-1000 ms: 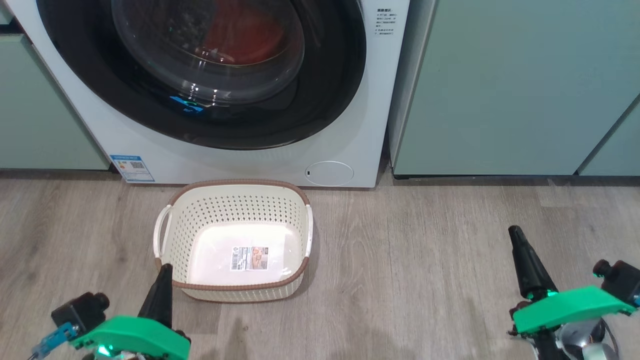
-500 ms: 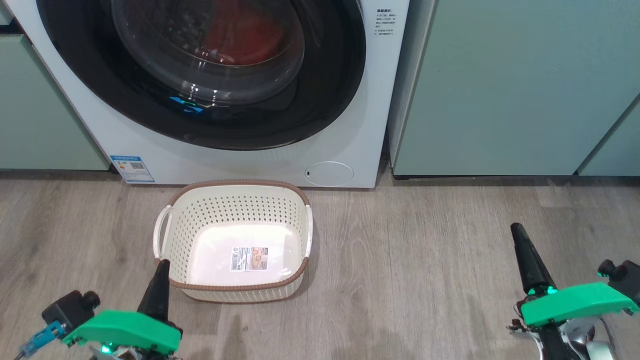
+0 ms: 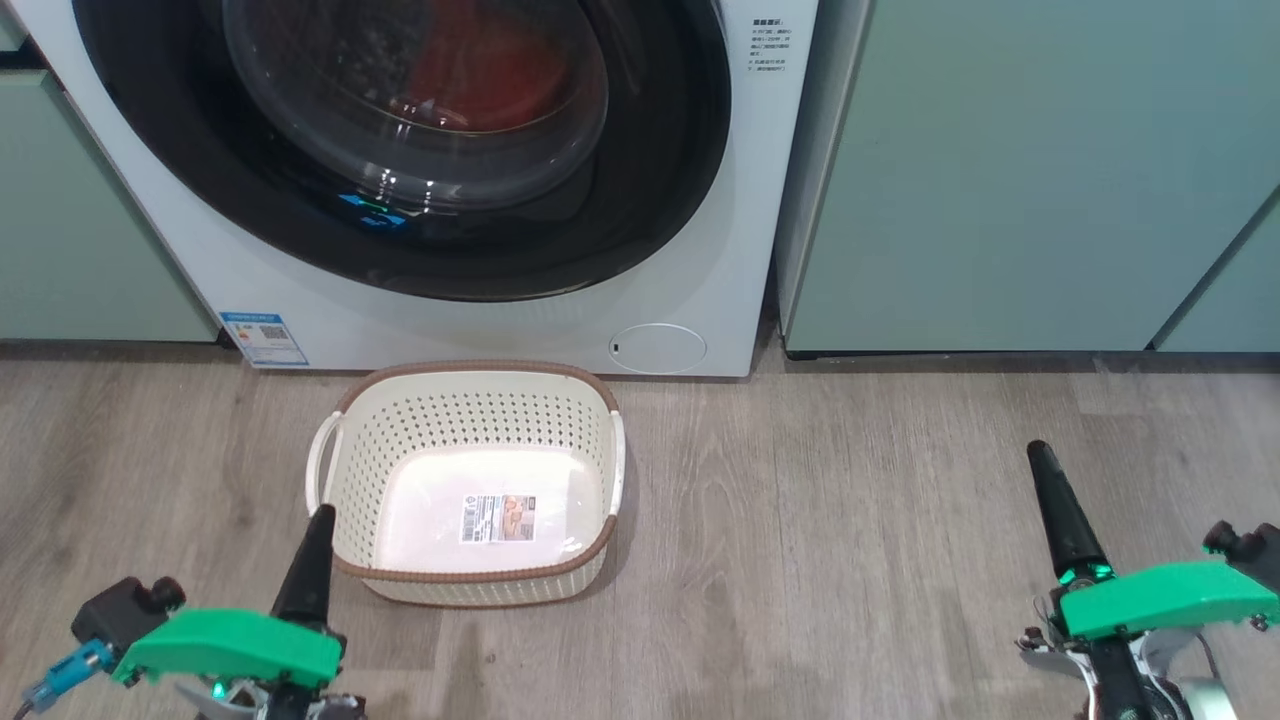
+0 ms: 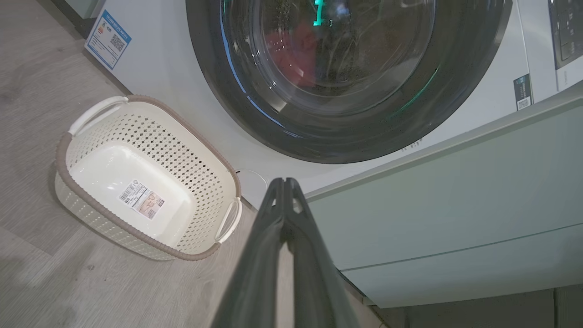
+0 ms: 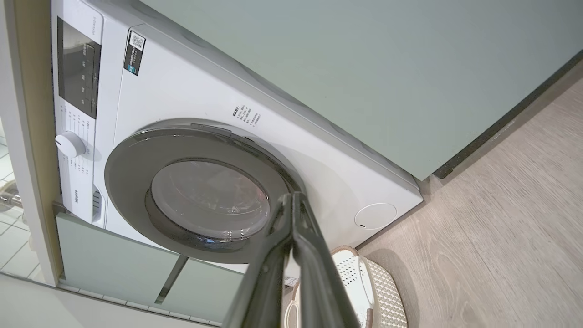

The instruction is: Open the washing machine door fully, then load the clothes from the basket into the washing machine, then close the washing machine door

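The white washing machine (image 3: 700, 250) stands at the top of the head view with its black-rimmed door (image 3: 660, 180) shut flat against the front. Red clothes (image 3: 490, 70) show inside, behind the door's glass. The cream basket (image 3: 465, 400) sits on the floor in front of the machine with nothing in it but a label. My left gripper (image 3: 320, 520) is shut just off the basket's near left corner. My right gripper (image 3: 1040, 455) is shut over bare floor far to the right. Both wrist views show the door (image 4: 455, 91) (image 5: 127, 182) closed and each pair of fingers (image 4: 284, 187) (image 5: 291, 198) pressed together.
Pale green cabinets (image 3: 1000, 170) flank the machine on both sides. A round filter cap (image 3: 658, 347) and a blue sticker (image 3: 262, 337) mark the machine's lower front. Grey wood-look floor (image 3: 820, 540) spreads between the basket and my right gripper.
Both arms have moved slightly up the head view, the left gripper also sliding a little left. The basket, door and clothes have not moved.
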You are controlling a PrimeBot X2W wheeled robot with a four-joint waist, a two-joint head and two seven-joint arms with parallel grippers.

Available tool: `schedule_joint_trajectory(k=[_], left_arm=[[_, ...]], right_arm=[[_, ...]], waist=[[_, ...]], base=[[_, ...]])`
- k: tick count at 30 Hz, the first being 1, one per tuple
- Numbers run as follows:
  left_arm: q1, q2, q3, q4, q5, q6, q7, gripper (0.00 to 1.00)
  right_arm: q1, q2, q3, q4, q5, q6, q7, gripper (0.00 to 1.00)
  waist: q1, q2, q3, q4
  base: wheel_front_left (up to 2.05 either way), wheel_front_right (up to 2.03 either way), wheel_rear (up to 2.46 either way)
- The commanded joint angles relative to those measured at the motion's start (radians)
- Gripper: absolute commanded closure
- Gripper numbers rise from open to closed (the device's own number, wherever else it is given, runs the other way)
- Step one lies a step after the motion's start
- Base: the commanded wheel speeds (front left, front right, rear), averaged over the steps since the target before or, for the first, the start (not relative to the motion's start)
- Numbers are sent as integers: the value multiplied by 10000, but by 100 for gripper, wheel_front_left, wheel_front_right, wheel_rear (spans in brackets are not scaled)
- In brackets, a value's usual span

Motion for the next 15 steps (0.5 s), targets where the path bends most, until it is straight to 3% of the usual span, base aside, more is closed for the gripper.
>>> schedule_joint_trajectory(k=[1, 15], left_arm=[[-562, 37, 299, -226, -308, -111, 78, 100], [-816, -73, 554, 5, -1736, -342, 378, 100]], right_arm=[[-529, -187, 61, -232, 337, 0, 46, 100], [-744, -191, 1, 41, 1744, -1, 227, 100]], waist=[[0, 0, -2, -1], [0, 0, -19, -11]], base=[[0, 0, 0], [0, 0, 0]])
